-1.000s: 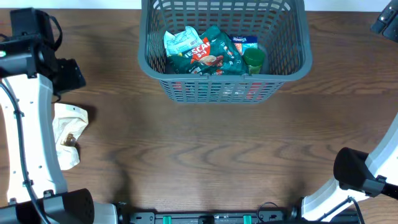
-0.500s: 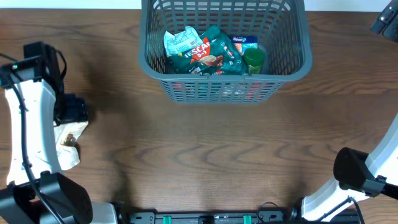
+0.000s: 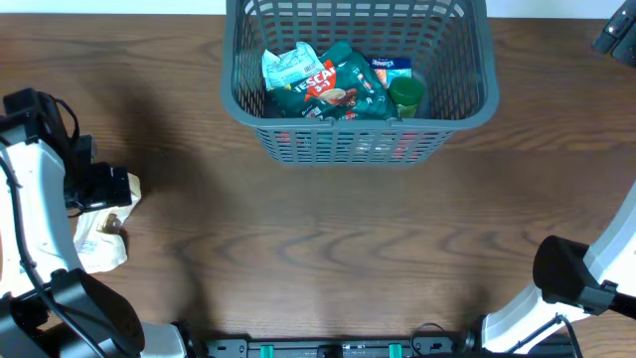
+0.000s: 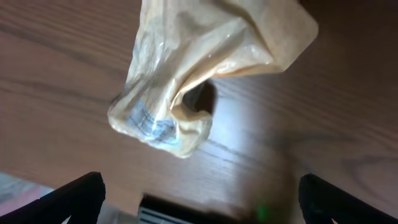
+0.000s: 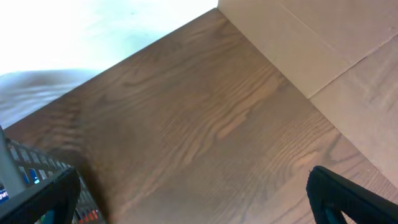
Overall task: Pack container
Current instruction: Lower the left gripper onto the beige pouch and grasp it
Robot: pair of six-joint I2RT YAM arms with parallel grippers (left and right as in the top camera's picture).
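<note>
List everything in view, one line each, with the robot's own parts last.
basket: one, dark grey, far middle of the table
dark green packet: one, centre of the basket
white-green packet: one, left in the basket
blue packet: one, right in the basket
round item: one, green, right in the basket
cream packet: one, crumpled, on the table's left side
table: one, brown wood
left arm: one, white, left edge
right arm: one, white, right edge
left end effector: black, open, over the cream packet
right end effector: black, open, beside the basket
</note>
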